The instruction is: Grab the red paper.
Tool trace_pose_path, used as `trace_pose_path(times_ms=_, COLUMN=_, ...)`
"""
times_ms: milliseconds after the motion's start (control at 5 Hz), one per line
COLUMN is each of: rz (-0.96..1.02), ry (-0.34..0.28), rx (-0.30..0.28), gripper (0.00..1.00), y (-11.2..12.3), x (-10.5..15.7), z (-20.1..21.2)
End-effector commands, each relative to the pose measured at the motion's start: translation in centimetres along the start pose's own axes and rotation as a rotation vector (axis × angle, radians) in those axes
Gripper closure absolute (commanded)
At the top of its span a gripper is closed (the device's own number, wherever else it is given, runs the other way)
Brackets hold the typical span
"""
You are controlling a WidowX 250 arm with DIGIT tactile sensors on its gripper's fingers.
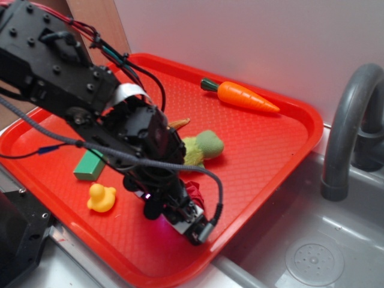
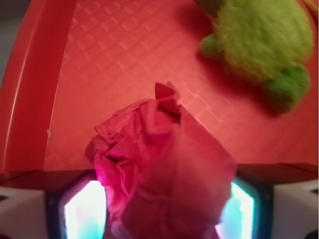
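The red paper is a crumpled crimson ball that fills the gap between my gripper's two glowing pads in the wrist view. The jaws are closed against both of its sides. In the exterior view my gripper is low over the front part of the orange-red tray. The arm hides most of the red paper, and only a bit of it shows at the gripper's right side. I cannot tell whether the paper rests on the tray or is just off it.
On the tray there are a green plush toy, also in the wrist view, a yellow duck, a green block and a toy carrot. A grey sink with a faucet lies to the right.
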State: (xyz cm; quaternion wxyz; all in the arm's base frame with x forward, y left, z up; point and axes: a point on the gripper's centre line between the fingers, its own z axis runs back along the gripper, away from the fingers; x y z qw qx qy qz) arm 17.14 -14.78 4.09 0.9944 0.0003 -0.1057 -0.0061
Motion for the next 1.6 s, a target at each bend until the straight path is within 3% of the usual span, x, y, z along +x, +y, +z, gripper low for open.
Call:
trace_pose_path(times_ms=0, rz=-0.012, ry=-0.011, rx=-0.046, gripper=1.0, y=2.4, x=2.8, z=7.7)
trace_pose_path(times_ms=200, rz=-0.001, ry=0.029, rx=0.023, gripper=1.0, y=3.5, x=4.1, z=10.9)
trace_pose_path(times_ms=600, rz=0.174, ry=-0.008, rx=0.127, gripper=1.0, y=7.6, x=6.7, z=15.8)
trace_pose_path(times_ms=1000, rz=0.304, ry=-0.05, rx=0.105, gripper=1.0, y=10.7, x=7.5, z=20.7)
trace_pose_path(times_ms=1200, rz=0.318, ry=-0.06, rx=0.118, gripper=1.0, y=10.6, x=7.4, z=21.3)
trace_pose_path(times_ms=1400, rz=0.322, ry=-0.03, rx=0.104, gripper=1.0, y=10.9, x=7.5, z=21.8)
